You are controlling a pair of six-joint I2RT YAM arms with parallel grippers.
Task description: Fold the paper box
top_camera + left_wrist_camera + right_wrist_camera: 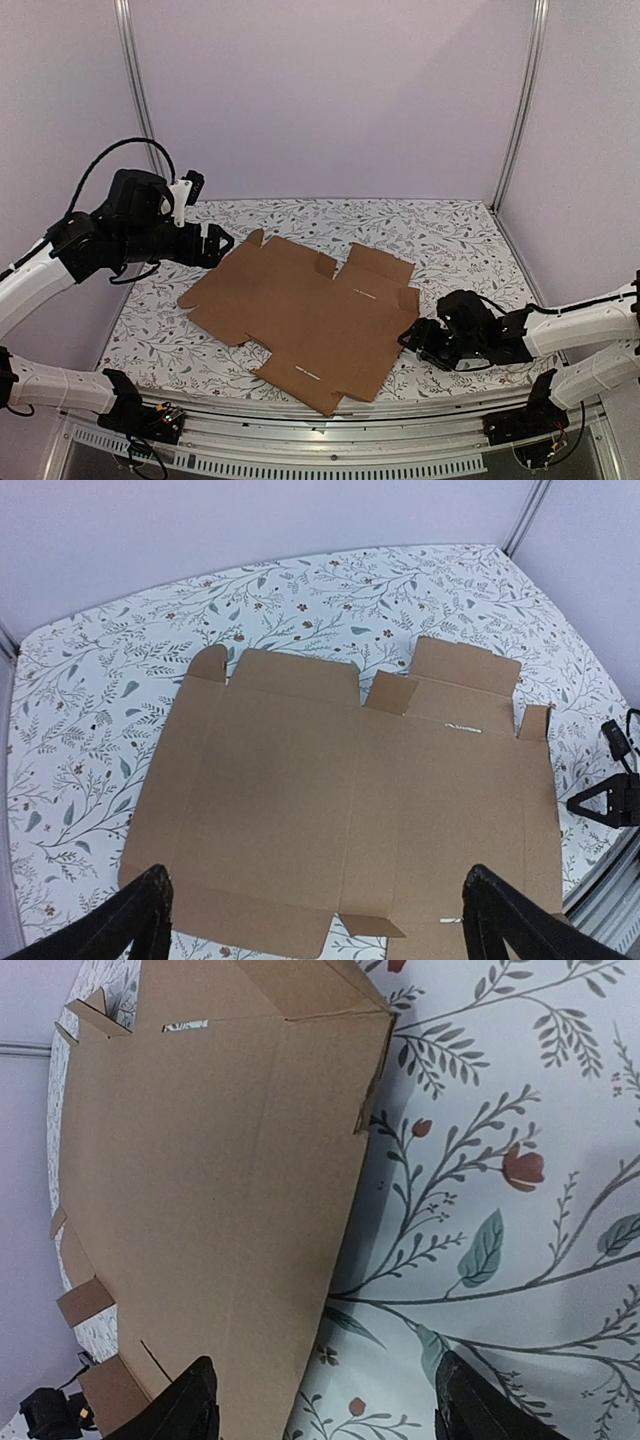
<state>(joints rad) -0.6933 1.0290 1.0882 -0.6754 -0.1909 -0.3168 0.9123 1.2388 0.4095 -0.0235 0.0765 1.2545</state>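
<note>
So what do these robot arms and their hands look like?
The left arm and right arm: white tubular links, chunky black joints. The left hand and right hand: black, two-fingered. A thin black cable loops over the left arm.

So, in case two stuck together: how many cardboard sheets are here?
1: the paper box, lying unfolded in the middle of the table. A second sheet exactly beneath would be hidden.
</note>
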